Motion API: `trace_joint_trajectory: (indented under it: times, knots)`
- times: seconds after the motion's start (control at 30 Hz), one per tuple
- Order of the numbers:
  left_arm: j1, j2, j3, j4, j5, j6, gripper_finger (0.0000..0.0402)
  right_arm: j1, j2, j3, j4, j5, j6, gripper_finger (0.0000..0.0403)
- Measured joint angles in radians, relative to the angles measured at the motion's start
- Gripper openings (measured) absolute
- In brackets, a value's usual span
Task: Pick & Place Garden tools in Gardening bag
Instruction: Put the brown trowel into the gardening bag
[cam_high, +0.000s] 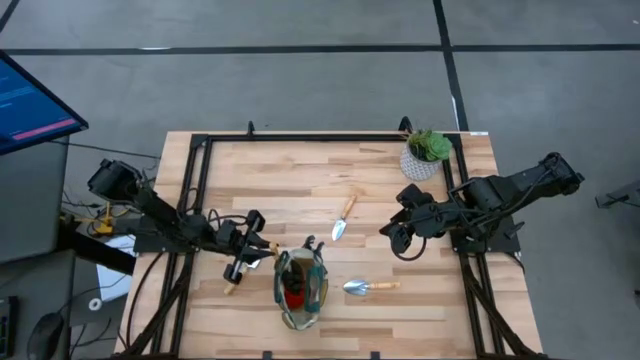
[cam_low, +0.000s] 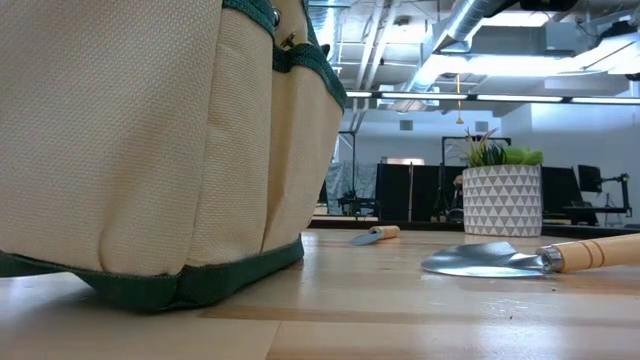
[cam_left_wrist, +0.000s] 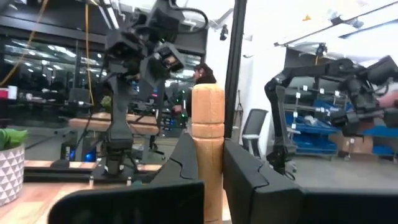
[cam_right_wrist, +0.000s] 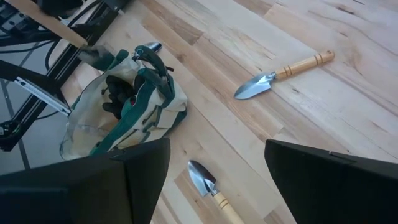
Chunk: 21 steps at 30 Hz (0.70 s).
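While the left tool (cam_high: 243, 262) clamps one trowel's handle (cam_left_wrist: 207, 149) beside the gardening bag (cam_high: 301, 291), three trowels (cam_high: 343, 217) (cam_high: 370, 287) remain on the surface (cam_high: 300, 170); the right tool (cam_high: 397, 240) hovers, fingers apart.

The bag (cam_high: 301, 290) stands on the table (cam_high: 300, 170) near its front edge, about midway between the two arms. One trowel (cam_high: 370, 287) lies flat just right of the bag, blade toward it. A second trowel (cam_high: 343, 217) lies behind the bag, nearer the table's middle, apart from both. The plant pot (cam_high: 424, 157) stands at the back right corner. The left gripper (cam_high: 240, 260) is just left of the bag, closed on a wooden handle (cam_left_wrist: 208, 149). The right gripper (cam_high: 393, 238) hangs over the table right of the second trowel, fingers apart.
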Motion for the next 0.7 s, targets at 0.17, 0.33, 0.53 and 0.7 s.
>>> trace_joint_trajectory:
  times: [0.17,0.33,0.53,0.7]
  knots:
    - [0.012,0.01,-0.013,-0.005,0.001,0.0,0.0006,-0.001,0.0,0.0,-0.001,0.0,-0.001,0.0255]
    - [0.03,0.027,-0.022,-0.01,0.003,-0.004,0.0006,-0.001,0.0,0.0,-0.001,0.0,0.003,0.0255]
    - [0.039,0.025,-0.02,0.0,0.03,-0.023,0.0006,-0.001,0.0,0.0,0.0,0.0,0.004,0.0255]
    - [0.039,0.043,-0.02,-0.001,0.029,-0.027,0.0006,-0.001,0.0,0.0,0.0,0.001,0.005,0.0255]
